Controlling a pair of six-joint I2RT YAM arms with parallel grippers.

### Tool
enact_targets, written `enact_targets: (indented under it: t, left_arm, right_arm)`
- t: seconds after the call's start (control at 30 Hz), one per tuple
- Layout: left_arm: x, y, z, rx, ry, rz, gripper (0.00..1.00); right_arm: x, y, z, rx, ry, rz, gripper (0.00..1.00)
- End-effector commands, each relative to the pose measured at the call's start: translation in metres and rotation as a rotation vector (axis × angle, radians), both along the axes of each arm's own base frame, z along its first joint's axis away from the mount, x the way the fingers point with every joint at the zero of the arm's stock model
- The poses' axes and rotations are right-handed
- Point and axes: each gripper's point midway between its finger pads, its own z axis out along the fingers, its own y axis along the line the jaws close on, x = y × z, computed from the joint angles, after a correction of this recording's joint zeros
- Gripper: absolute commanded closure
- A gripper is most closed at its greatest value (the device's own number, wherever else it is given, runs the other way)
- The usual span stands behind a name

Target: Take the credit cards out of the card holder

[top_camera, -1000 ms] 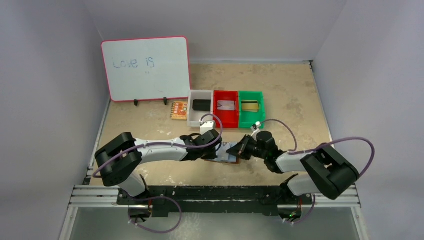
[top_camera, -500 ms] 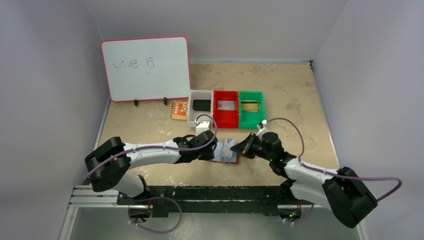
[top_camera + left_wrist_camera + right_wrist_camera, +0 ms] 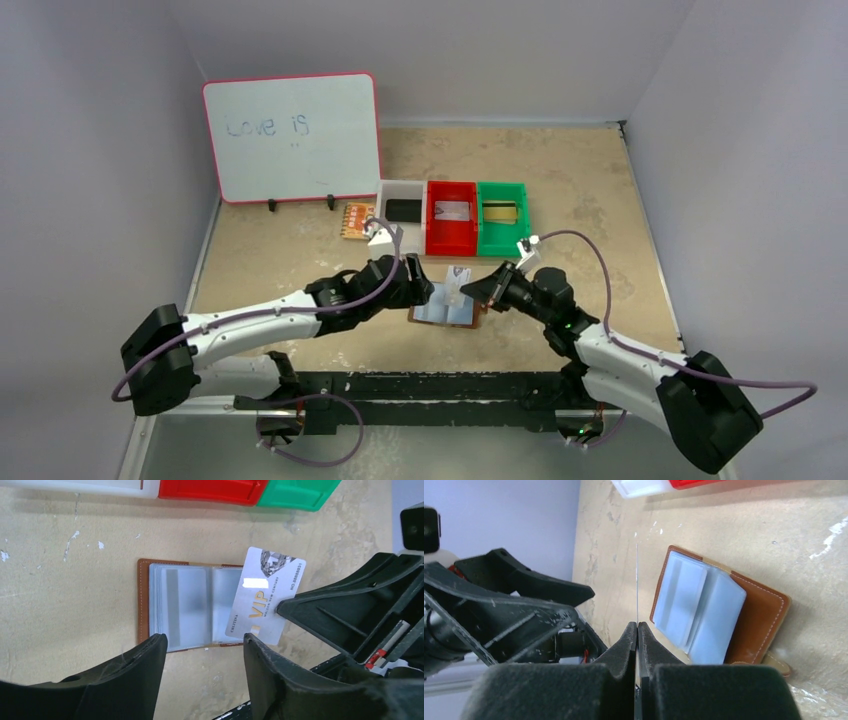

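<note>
right fingers (image 3: 621, 647) pinch a silver card (image 3: 265, 597) by its long edge, above the open card holder (image 3: 182, 605) on the surface (image 3: 75, 580); spread left fingers (image 3: 272, 675) hover over the holder, seemingly to take the card next.

brown leather bifold card holder (image 3: 172, 605): 1 | silver plastic credit card printed VIP (image 3: 265, 597): 1 | open plastic bins: 3 – white bin (image 3: 384, 222), red bin (image 3: 432, 228), green bin (image 3: 521, 228) | flat pieces in bins (image 3: 402, 210): 3 | pink-framed whiteboard (image 3: 290, 135): 1 | orange-yellow patterned card (image 3: 357, 220): 1 | black grippers: 2 – left gripper (image 3: 204, 642), right gripper (image 3: 637, 630)
</note>
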Motion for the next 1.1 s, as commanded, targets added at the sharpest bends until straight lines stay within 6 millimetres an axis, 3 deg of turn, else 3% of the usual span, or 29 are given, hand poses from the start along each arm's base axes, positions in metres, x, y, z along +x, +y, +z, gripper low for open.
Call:
enact_targets:
  t: [0.0, 0.17, 0.3, 0.5, 0.73, 0.9, 1.07]
  left_arm:
    - [0.016, 0.011, 0.019, -0.098, -0.016, 0.005, 0.41]
    - [0.034, 0.017, 0.048, -0.322, -0.036, -0.052, 0.4]
    - [0.018, -0.009, 0.068, -0.458, -0.054, -0.217, 0.4]
    - [0.003, -0.022, 0.081, -0.592, -0.049, -0.308, 0.43]
    - [-0.005, -0.026, 0.076, -0.597, -0.03, -0.358, 0.49]
    - [-0.009, -0.032, 0.074, -0.615, -0.009, -0.4, 0.6]
    - [-0.006, -0.029, 0.071, -0.597, -0.008, -0.373, 0.62]
  right_arm:
    - [-0.002, 0.011, 0.03, 0.055, -0.162, 0.095, 1.0]
    - [-0.009, 0.023, 0.047, 0.103, -0.227, 0.186, 1.0]
    - [-0.014, 0.032, 0.065, 0.152, -0.281, 0.255, 1.0]
    - [-0.017, 0.037, 0.075, 0.192, -0.304, 0.297, 1.0]
    - [-0.021, 0.039, 0.083, 0.218, -0.329, 0.321, 1.0]
    - [-0.024, 0.041, 0.09, 0.24, -0.35, 0.346, 1.0]
    - [-0.025, 0.041, 0.094, 0.247, -0.355, 0.349, 1.0]
